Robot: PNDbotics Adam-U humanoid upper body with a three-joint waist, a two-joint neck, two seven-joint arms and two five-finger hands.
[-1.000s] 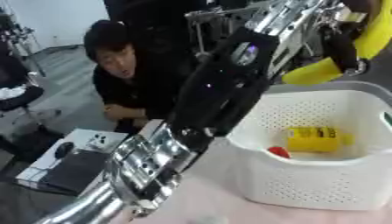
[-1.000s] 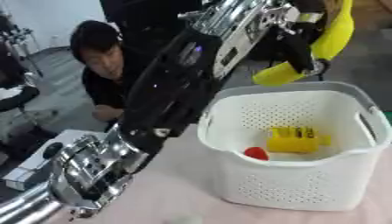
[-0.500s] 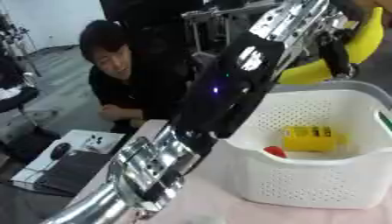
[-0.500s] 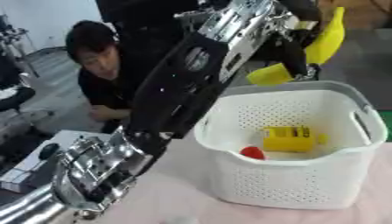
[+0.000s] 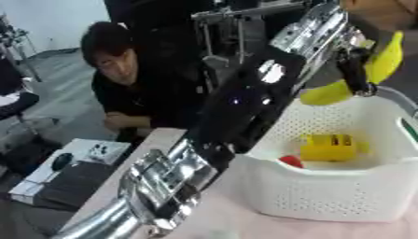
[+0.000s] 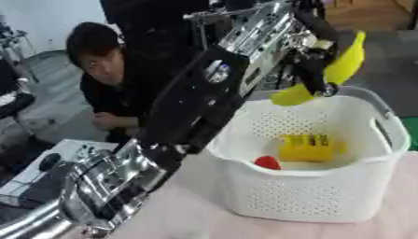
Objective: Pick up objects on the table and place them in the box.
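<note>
My left arm stretches from the lower left up across the view to my left hand (image 6: 314, 70), whose fingers are curled round a yellow banana (image 6: 339, 67). The banana hangs above the far rim of the white perforated basket (image 6: 326, 196). Inside the basket lie a yellow box-shaped object (image 6: 306, 147) and a small red object (image 6: 265, 162). My right hand shows in neither view.
The basket stands on a pale pink table (image 6: 204, 219). A person crouches beyond the table's far left edge. A white device (image 5: 94, 151) and a dark pad lie on a low surface at lower left.
My left hand with the banana has moved a little down toward the basket. The whole picture has shifted, so the camera moved too.
</note>
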